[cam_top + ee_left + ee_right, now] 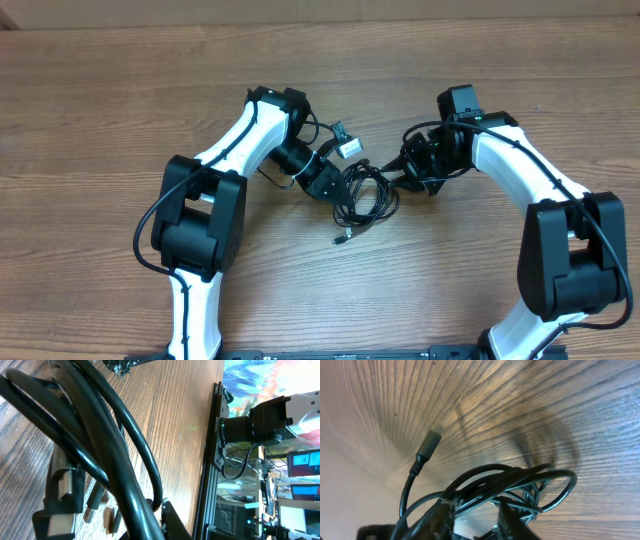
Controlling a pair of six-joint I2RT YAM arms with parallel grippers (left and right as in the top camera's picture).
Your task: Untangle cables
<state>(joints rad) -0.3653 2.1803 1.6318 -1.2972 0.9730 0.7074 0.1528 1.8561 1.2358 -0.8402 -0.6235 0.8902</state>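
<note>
The black cables point(362, 197) are held in a messy bunch above the table point(90, 100). The left gripper point(338, 188) pinches them tight. The right gripper point(398, 175) has its fingers point(439, 521) around some loops; I cannot tell if they squeeze

Arms: two, left point(232, 150) and right point(525, 165)
Grippers: two, left point(326, 186) and right point(414, 170)
Cables: one tangled bundle point(362, 196); separate cords cannot be counted
Plugs: one point(346, 238) clear of the bundle
Table: one point(90, 110)
</note>
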